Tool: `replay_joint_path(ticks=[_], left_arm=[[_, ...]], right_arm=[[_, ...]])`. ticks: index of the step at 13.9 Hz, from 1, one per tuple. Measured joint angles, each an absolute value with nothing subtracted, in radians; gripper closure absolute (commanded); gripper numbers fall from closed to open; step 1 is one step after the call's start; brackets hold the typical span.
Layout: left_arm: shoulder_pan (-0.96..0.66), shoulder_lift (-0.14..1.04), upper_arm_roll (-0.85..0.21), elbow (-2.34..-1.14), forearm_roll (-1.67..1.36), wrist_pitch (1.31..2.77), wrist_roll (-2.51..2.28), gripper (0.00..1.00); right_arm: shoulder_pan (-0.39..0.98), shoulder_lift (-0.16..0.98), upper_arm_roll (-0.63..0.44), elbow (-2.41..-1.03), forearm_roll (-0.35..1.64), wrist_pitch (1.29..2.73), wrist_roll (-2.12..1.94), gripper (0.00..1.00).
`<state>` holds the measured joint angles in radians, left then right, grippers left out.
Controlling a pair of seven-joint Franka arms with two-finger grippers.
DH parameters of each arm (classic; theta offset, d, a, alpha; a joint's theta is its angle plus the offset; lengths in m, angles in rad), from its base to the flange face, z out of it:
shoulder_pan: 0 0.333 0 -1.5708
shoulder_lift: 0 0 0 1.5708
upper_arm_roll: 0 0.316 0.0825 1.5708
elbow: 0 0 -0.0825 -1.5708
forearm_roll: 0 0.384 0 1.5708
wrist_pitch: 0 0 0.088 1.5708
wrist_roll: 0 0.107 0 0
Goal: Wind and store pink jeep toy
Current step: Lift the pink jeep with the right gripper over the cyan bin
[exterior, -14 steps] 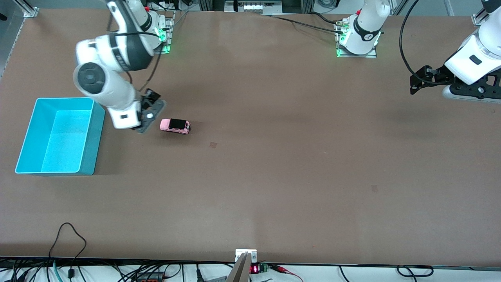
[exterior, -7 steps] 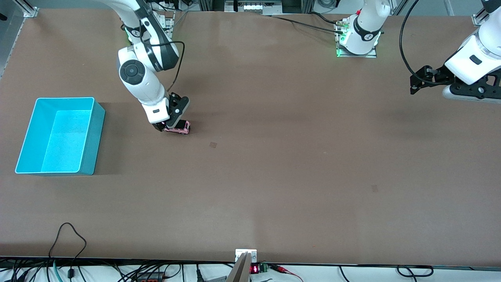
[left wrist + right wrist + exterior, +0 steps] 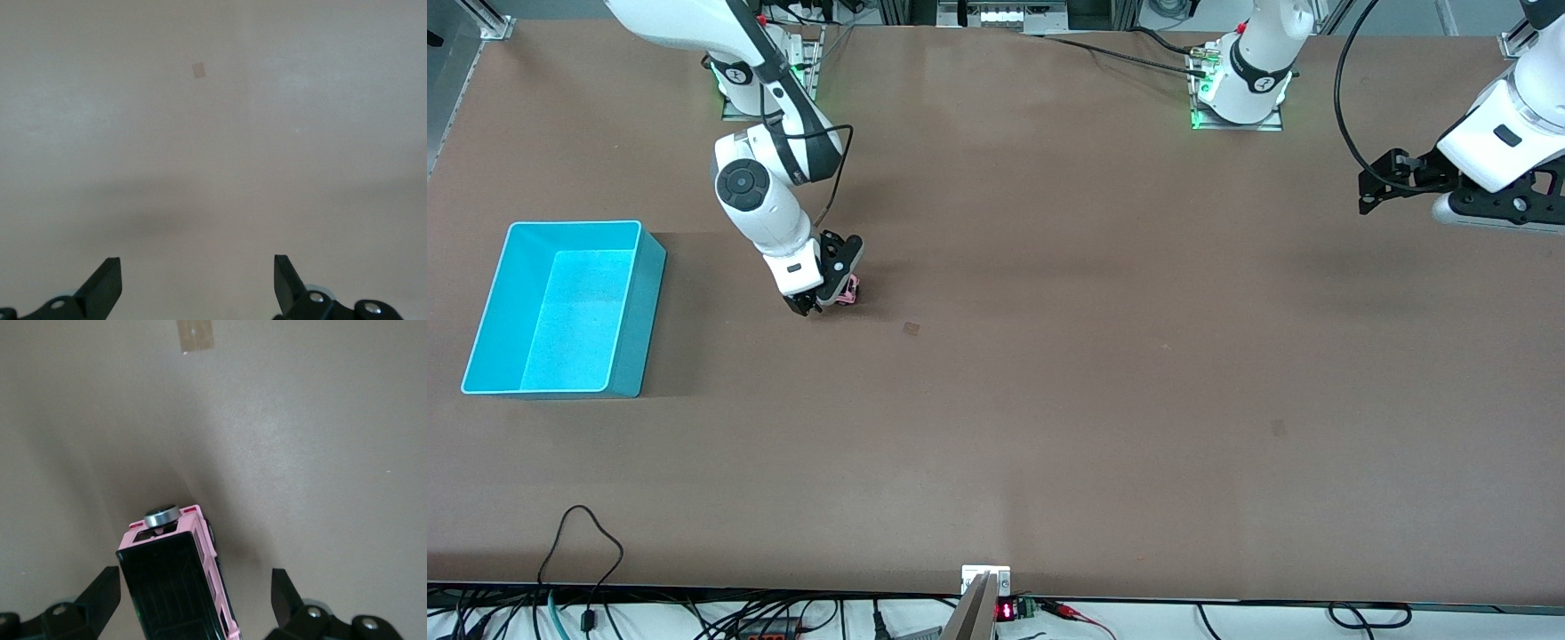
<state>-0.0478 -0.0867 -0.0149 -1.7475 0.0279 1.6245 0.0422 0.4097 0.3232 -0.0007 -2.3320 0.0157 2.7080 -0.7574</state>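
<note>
The pink jeep toy [image 3: 852, 290] stands on the table, mostly covered by my right gripper [image 3: 825, 295], which is lowered over it. In the right wrist view the jeep [image 3: 175, 583] shows its black ribbed roof and a silver spare wheel, and it lies between the open fingers of the right gripper [image 3: 195, 587]. One fingertip [image 3: 107, 583] is close to the jeep's side; the other stands apart from it. My left gripper [image 3: 1371, 188] waits open and empty above the left arm's end of the table, and its wrist view [image 3: 197, 267] shows only bare table.
A cyan bin [image 3: 637, 307] stands open and empty at the right arm's end of the table, beside the jeep. A small tape square [image 3: 911, 329] lies on the table near the jeep, nearer to the front camera.
My right arm has swung from beside the cyan bin over to the jeep and lowered its open gripper around it. The jeep and the left arm have not moved.
</note>
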Motion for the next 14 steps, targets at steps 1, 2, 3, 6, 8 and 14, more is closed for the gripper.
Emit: replay_joint_path(ticks=[1,2,3,6,8,14], left_arm=[[-0.048,-0.087,-0.015,-1.748,0.028,1.624,0.042,0.0],[-0.048,-0.087,-0.015,-1.748,0.028,1.624,0.042,0.0],[-0.048,-0.087,-0.015,-1.748,0.028,1.624,0.042,0.0],[-0.048,-0.087,-0.015,-1.748,0.028,1.624,0.042,0.0],[-0.048,-0.087,-0.015,-1.747,0.028,1.624,0.042,0.0],[-0.048,-0.087,-0.015,-1.747,0.028,1.624,0.042,0.0]], right_arm=[[0.41,0.329,-0.001,-2.339,0.016,2.717,-0.758,0.02],[0.409,0.331,-0.001,-2.347,0.016,2.722,-0.758,0.21],[0.409,0.33,-0.001,-2.351,0.016,2.725,-0.758,0.54],[0.408,0.327,-0.002,-2.353,0.016,2.726,-0.759,1.0],[0.407,0.317,-0.004,-2.353,0.016,2.708,-0.758,1.0],[0.339,0.205,-0.022,-2.344,0.02,2.526,-0.651,1.0]])
